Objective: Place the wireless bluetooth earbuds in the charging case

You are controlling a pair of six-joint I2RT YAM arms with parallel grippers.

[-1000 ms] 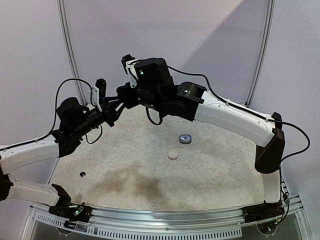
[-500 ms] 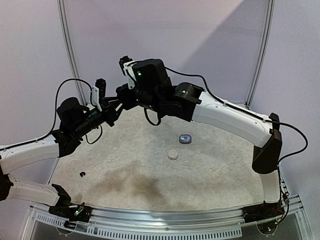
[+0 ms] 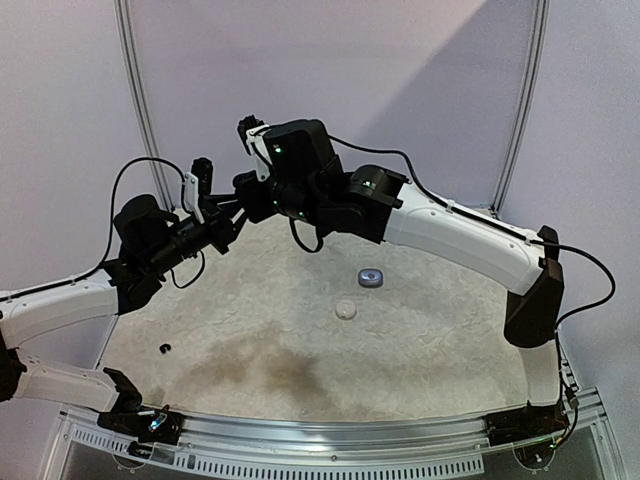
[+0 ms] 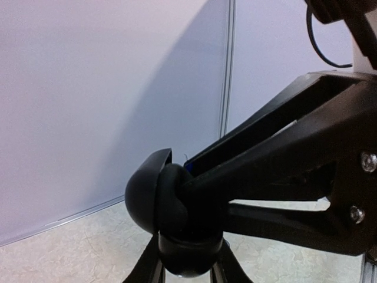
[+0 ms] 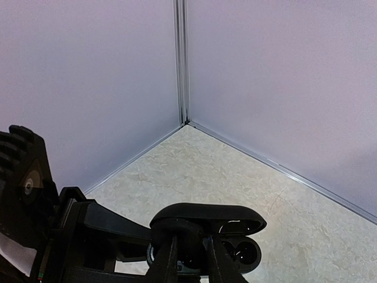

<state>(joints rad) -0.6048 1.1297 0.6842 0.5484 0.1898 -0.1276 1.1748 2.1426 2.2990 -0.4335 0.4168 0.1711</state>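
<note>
A black charging case (image 5: 207,216) hangs in the air at the back left, lid open, with my left gripper (image 4: 188,262) shut on its lower body (image 4: 154,200). My right gripper (image 5: 191,259) reaches into the case from above, its fingers a little apart over the left well. What lies in that well is hidden by them. The right well (image 5: 247,253) shows dark and glossy. In the left wrist view the right gripper's fingers (image 4: 277,153) press in from the right. One tiny black earbud (image 3: 164,348) lies on the table at the near left.
A grey-blue case (image 3: 371,277) and a small pale round case (image 3: 346,309) sit mid-table on the mottled beige surface (image 3: 420,340). Purple walls meet in a corner behind. Both arms cross high over the back left of the table.
The right wrist has barely moved over the held case. The left arm and the things on the table have not moved.
</note>
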